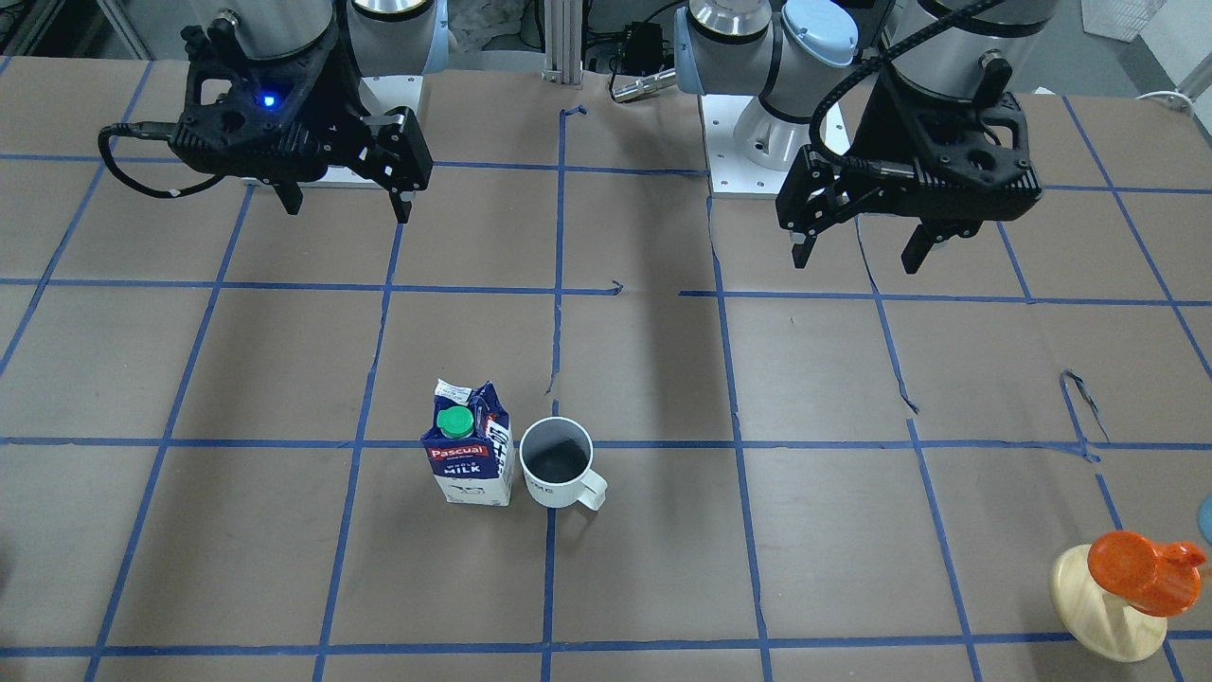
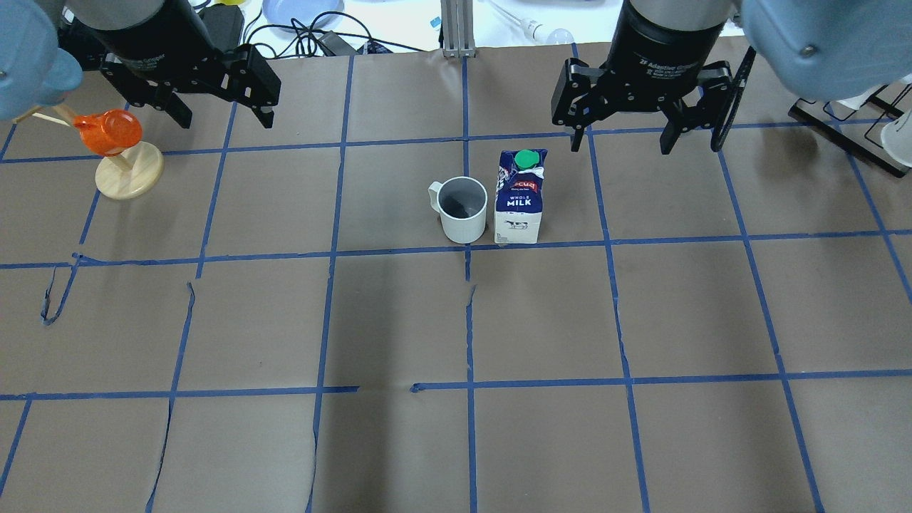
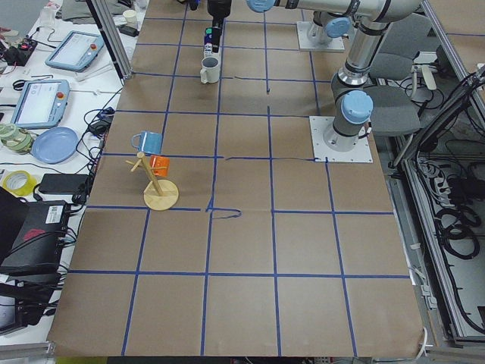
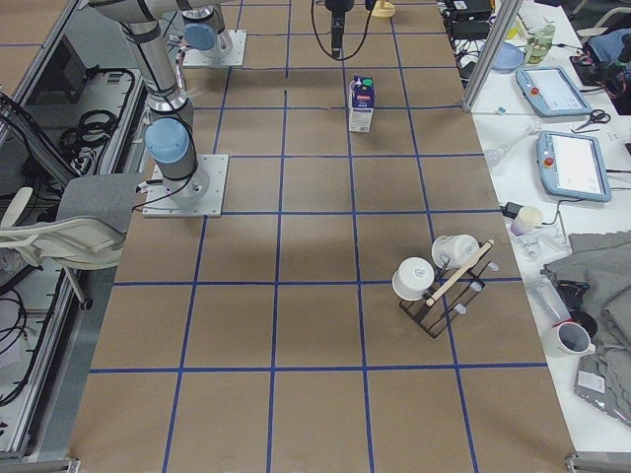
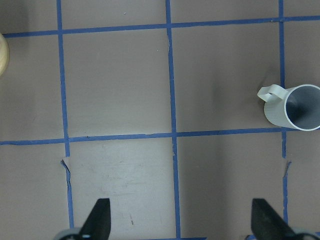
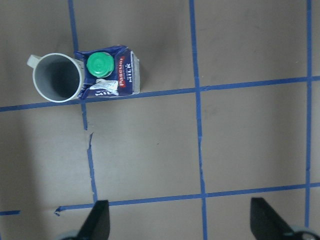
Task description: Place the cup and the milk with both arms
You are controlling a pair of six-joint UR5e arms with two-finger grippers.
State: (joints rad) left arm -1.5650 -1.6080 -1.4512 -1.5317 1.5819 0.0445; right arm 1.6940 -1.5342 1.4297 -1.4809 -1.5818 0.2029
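Orange cup (image 2: 107, 133) on wooden stand (image 2: 129, 179), apart from milk (image 2: 519, 205)

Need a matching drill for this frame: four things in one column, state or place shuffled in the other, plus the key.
1. cup
2. milk
3. left claw
4. orange cup

A. open, holding nothing
B. hanging on a wooden stand
C. upright, green cap on top
D. handle turned away from the milk

Pairs: 1-D, 2-C, 3-A, 4-B
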